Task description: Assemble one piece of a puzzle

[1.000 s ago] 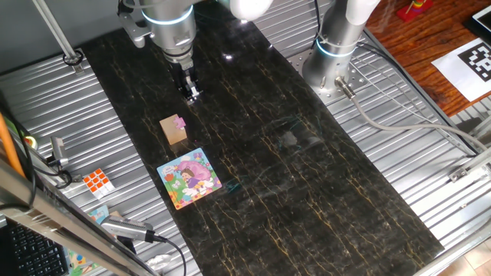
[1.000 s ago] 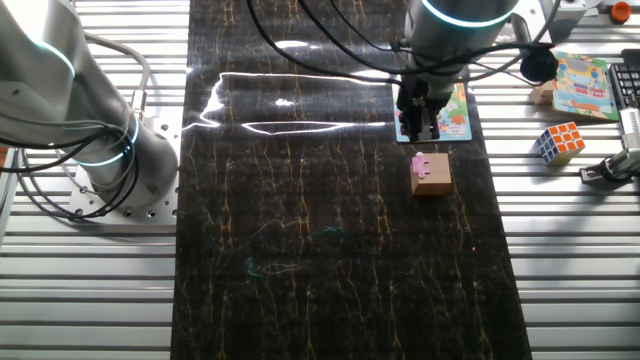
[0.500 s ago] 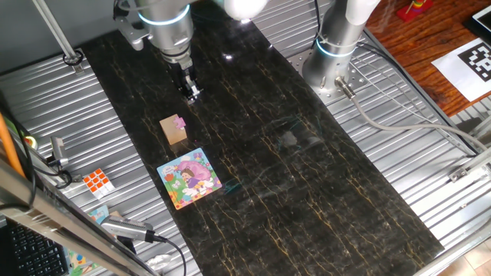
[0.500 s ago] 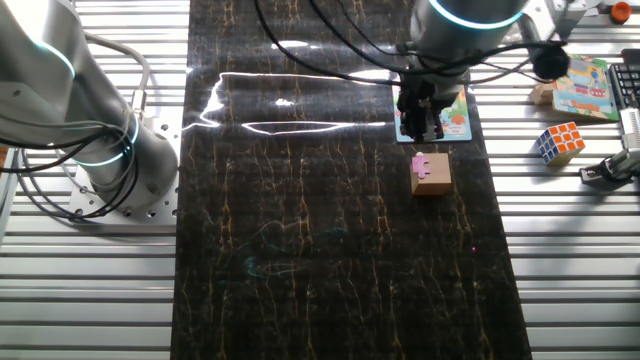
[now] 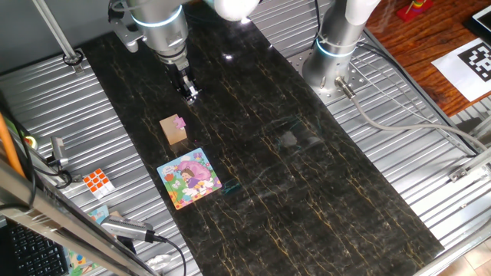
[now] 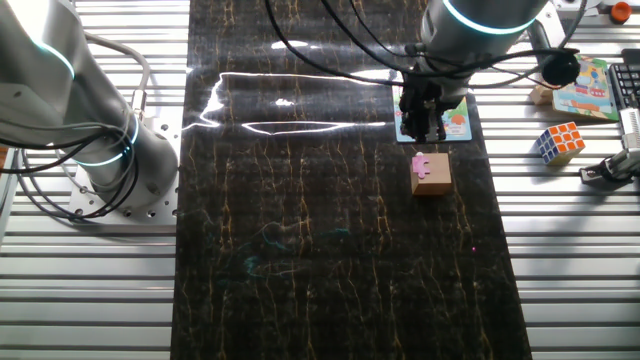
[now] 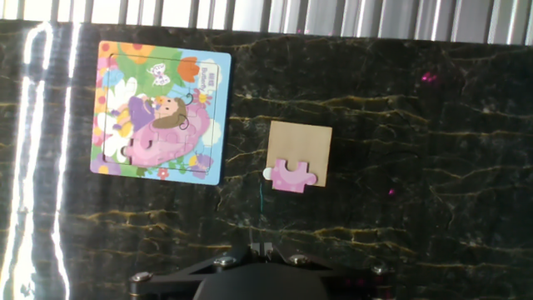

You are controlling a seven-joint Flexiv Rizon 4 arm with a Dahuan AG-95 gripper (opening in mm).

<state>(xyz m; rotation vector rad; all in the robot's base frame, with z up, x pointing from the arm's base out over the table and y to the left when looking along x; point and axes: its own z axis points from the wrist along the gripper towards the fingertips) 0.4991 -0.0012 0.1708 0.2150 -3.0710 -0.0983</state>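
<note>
While the gripper [image 5: 192,95] hangs above glossy black gold-veined marble [image 5: 307,192], its fingers are pressed together. Ahead of it in the hand view, the flat pink piece [image 7: 292,176], knobbed and notched, lies on a square tan wooden block [image 7: 301,147], overhanging its near edge. Further ahead and to the left, apart from the block, lies the puzzle [image 7: 160,112], a thin square cartoon board with one notched gap in its pink area.
</note>
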